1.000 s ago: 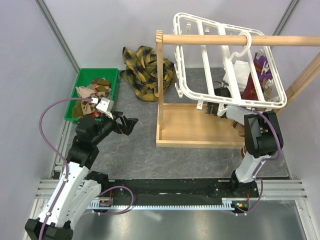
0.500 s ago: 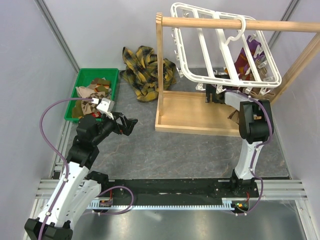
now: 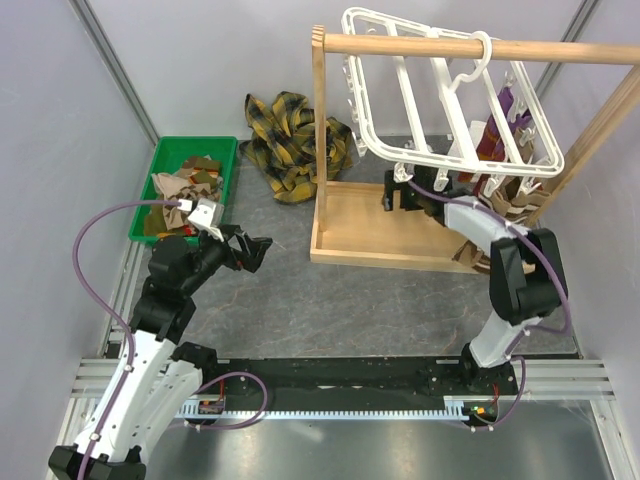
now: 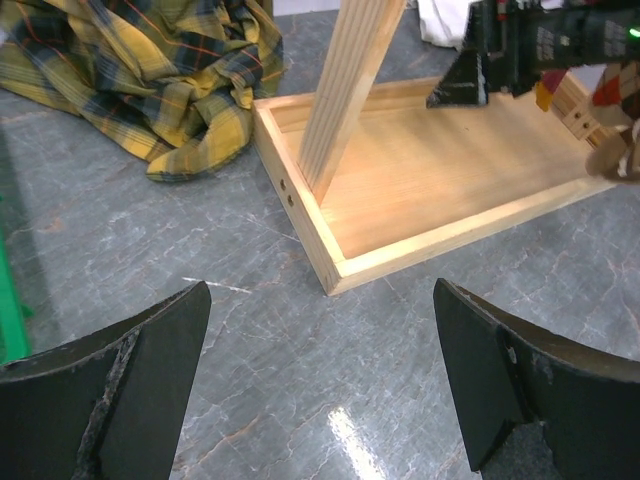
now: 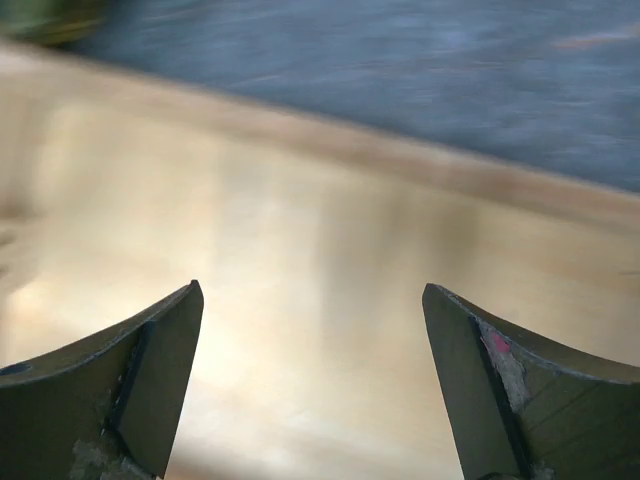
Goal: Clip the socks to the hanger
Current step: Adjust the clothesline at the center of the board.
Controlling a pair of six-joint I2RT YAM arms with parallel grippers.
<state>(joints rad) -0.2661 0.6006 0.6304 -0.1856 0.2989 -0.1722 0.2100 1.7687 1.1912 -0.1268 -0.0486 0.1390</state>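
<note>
both of mine are spread wide with nothing in them. my left gripper (image 3: 255, 250) hangs over the grey table (image 3: 300, 300), between the green bin (image 3: 195, 145) and the wooden tray (image 3: 345, 252). my right gripper (image 3: 393, 192) is out over the tray, just under the near edge of the white hanger (image 3: 500, 163), which hooks on the wooden rod (image 3: 420, 45) and hangs tilted.

socks (image 3: 185, 188): a pile sits in the bin, too bunched up for me to count. a few more dangle at the hanger's right side, half behind the grid bars, and i can't make out which clips hold them. a brown and tan striped one lower down is partly covered by my right arm.

right wrist view is basically a blur, just tan wood and a grey strip up top. left wrist view is sharper: the tray corner, the post (image 4: 345, 90), and the plaid cloth (image 4: 150, 80) cut off by the top edge. the bin is only a green sliver at the left there.
</note>
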